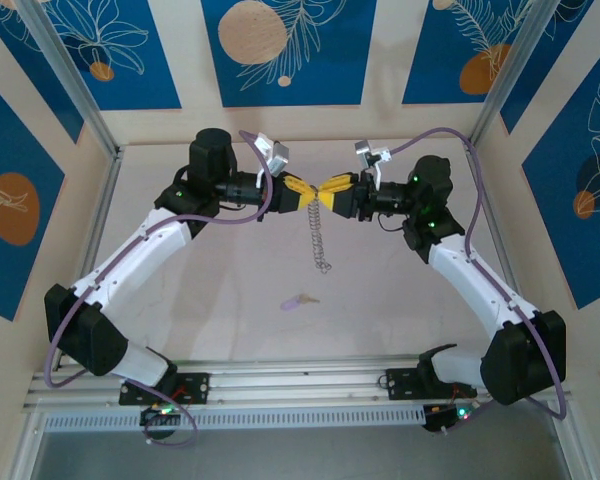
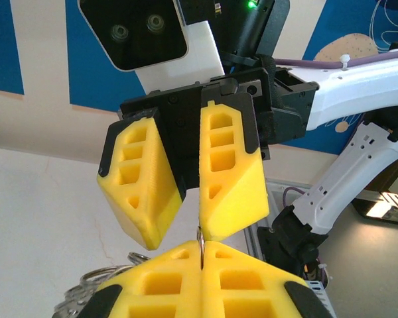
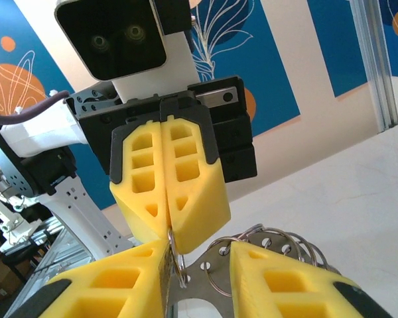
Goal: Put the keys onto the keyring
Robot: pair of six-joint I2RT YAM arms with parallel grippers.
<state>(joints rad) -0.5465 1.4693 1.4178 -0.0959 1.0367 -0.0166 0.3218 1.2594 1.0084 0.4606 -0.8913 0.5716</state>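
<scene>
Both grippers meet tip to tip above the middle of the table. My left gripper [image 1: 306, 191] [image 2: 202, 246] is shut on one small silver loop of the keyring [image 2: 201, 240]. The rest of the keyring [image 1: 321, 242] hangs below it as a chain of loops. My right gripper [image 1: 327, 192] [image 3: 199, 255] faces it with the jaws apart. The keyring's holed metal band and loops [image 3: 215, 270] sit between its fingers, close to the left finger [image 3: 113, 285]. A small lilac-headed key [image 1: 300, 301] lies on the table nearer the front, under neither gripper.
The pale table [image 1: 220, 290] is walled by blue-patterned panels with aluminium posts [image 1: 70, 80] at the corners. A rail [image 1: 300, 380] carrying both arm bases runs along the front edge. Purple cables [image 1: 255, 215] loop beside each arm.
</scene>
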